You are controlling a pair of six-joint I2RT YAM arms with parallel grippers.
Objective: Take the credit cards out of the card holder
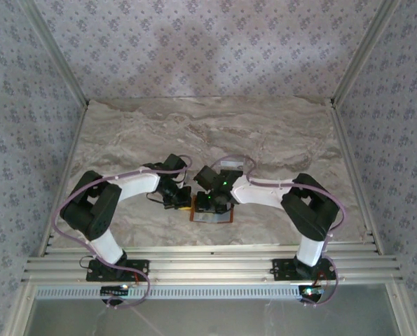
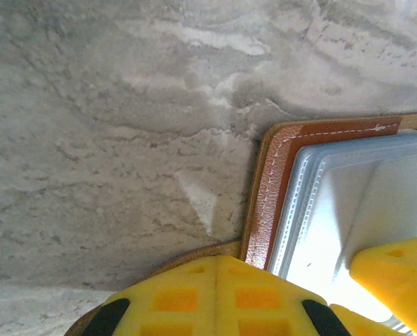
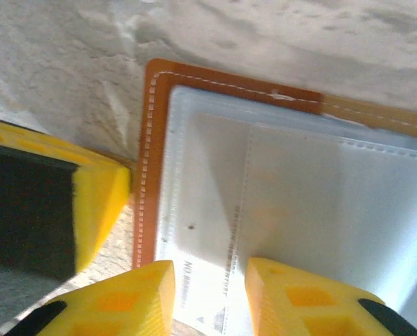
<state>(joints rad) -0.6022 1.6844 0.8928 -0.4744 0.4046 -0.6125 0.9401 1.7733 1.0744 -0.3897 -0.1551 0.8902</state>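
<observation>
- Left tool (image 2: 215, 287): yellow fingers closed together at the edge of the open brown leather card holder (image 2: 264, 196).
- Right tool (image 3: 208, 299): fingers apart above a pale plastic card (image 3: 197, 276).

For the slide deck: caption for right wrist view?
Right claw open over a pale card on the open brown card holder, marble table beneath.

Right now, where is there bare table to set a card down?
Bare marble table spans the far half, up to the patterned back wall, and the left and right margins. Crowded: near centre, where the left gripper and right gripper meet over the card holder.
</observation>
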